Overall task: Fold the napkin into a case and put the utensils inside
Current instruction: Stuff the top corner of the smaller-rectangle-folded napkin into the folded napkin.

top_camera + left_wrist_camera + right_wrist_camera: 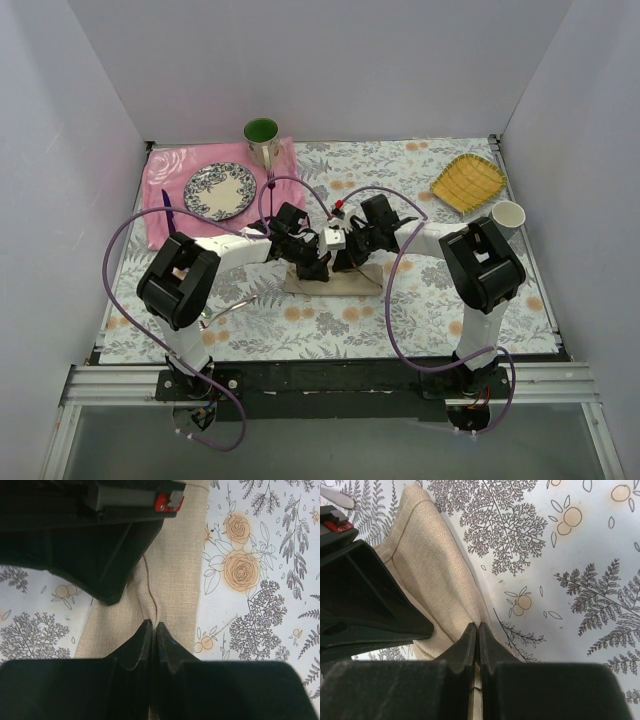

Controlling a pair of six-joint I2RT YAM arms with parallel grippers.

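The beige napkin lies as a narrow folded oblong on the floral cloth at the table's middle. My left gripper and right gripper meet over its far edge, close together. In the left wrist view the left gripper is shut, pinching a raised fold of the napkin. In the right wrist view the right gripper is shut on the napkin's edge, with cloth between the pads. A pale metal utensil lies near the left arm; its tip shows in the right wrist view.
A pink mat at the back left holds a patterned plate, a green cup, a dark purple utensil and a purple fork. A yellow dish and a white cup stand at the right.
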